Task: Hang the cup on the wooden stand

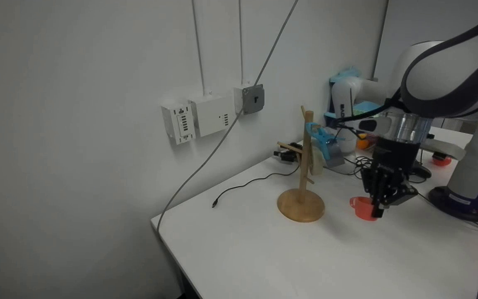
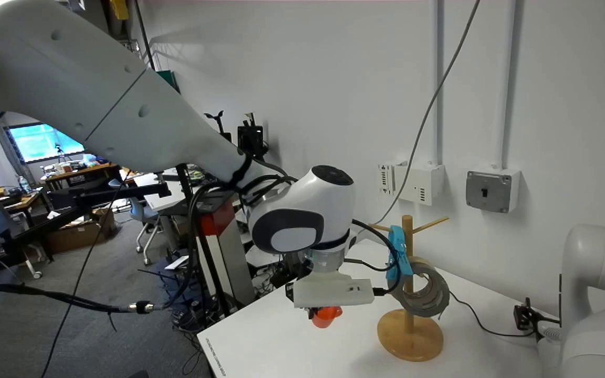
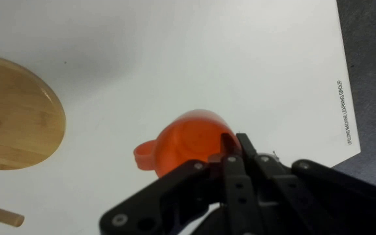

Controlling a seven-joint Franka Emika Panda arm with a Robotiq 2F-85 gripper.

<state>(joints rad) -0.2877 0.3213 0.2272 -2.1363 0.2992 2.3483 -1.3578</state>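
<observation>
The red-orange cup (image 1: 362, 208) is upright at or above the white table; I cannot tell if it touches. It also shows in an exterior view (image 2: 325, 317) and in the wrist view (image 3: 188, 140), its handle toward the stand. My gripper (image 3: 235, 139) is shut on the cup's wall opposite the handle, one finger inside and one outside. The gripper also shows in an exterior view (image 1: 376, 209). The wooden stand (image 1: 305, 166) stands beside the cup, apart from it. Its round base shows in an exterior view (image 2: 410, 336) and the wrist view (image 3: 21, 120).
A grey tape roll (image 2: 424, 295) and a blue clamp (image 2: 397, 247) hang on the stand. A peg (image 3: 2, 214) juts out in the wrist view. Black cables (image 1: 243, 185) lie near the wall. Another white arm (image 2: 596, 315) and clutter are behind the stand. The table edge (image 3: 348, 75) is right.
</observation>
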